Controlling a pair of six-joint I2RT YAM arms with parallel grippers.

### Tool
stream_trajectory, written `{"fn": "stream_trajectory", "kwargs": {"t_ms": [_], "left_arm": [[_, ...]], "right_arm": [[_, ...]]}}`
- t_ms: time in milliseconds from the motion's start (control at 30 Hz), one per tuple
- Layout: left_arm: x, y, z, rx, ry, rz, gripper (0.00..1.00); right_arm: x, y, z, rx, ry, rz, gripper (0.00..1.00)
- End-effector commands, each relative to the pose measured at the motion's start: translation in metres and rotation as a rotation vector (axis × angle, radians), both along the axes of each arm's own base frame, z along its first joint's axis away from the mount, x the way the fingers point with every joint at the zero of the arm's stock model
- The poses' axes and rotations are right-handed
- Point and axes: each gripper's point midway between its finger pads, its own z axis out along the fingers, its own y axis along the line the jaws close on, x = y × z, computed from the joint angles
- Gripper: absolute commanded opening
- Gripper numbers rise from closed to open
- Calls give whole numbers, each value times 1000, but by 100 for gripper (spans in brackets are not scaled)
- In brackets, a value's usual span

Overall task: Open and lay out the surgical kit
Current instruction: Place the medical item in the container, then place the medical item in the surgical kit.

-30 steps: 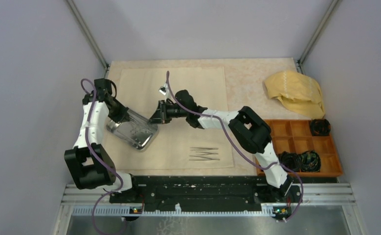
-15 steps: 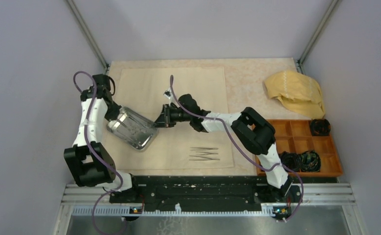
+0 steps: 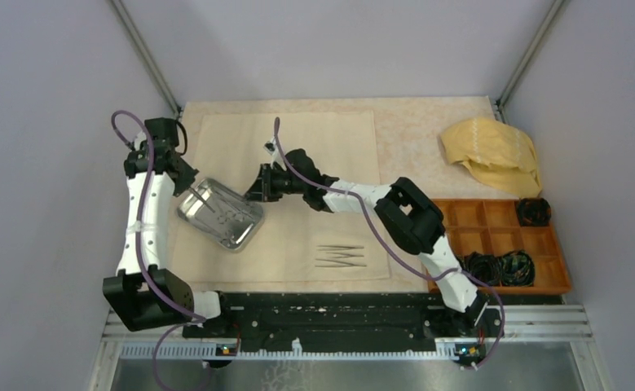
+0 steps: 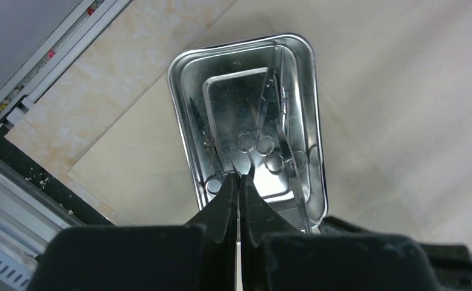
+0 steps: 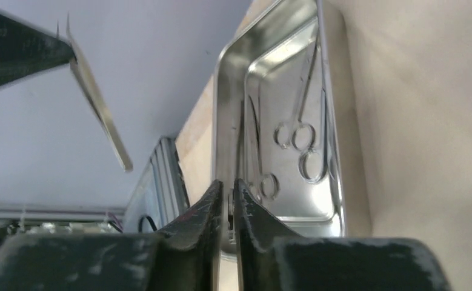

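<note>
The pale cream cloth sheet [image 3: 314,155] lies spread on the table. The steel tray [image 3: 247,221] rests on its left part, with scissors [image 4: 263,109] inside, which also show in the right wrist view [image 5: 294,121]. Tweezers [image 3: 340,257] lie side by side on the cloth near the front. My left gripper [image 3: 187,186] is shut, its tips [image 4: 240,177] over the tray's back left corner. I see a thin metal tool held between them. My right gripper [image 3: 257,195] is slightly open over the tray's rim [image 5: 228,182].
A mustard-yellow cloth [image 3: 493,153] lies bunched at the back right. An orange compartment box [image 3: 501,216] with black coils [image 3: 501,267] stands at the right. The metal frame rail [image 4: 15,121] runs along the table's front edge. Grey walls close in on both sides.
The tray has stayed flat on the cloth. My left arm has stretched up and back to the left. My right gripper has moved slightly back, staying at the tray's right rim.
</note>
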Motion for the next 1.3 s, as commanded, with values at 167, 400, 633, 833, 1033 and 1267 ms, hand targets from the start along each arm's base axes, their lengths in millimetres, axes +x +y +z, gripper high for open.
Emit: {"fn": "stream_trajectory", "kwargs": {"t_ms": [167,400,633,833,1033,1267], "left_arm": [[26,-71,78,23,-317,-540,0],[25,-198,133,-339,-717,-1202,0],[-33,-273,207,-693,-1055,-1687,0],[-60,-300,235,-806,-1185,-1813,0],[-61,-315,237,-810,-1172,-1847,0],[-63,-323,232,-806,-1150,-1853,0]], "right_arm": [[-1,-3,44,-87,-150,31,53],[-7,-123,81,-84,-197,42,57],[-26,-229,168,84,-280,14,62],[-67,-241,248,294,-396,111,66],[-73,-232,280,384,-433,149,56],[-74,-216,283,400,-416,174,37]]}}
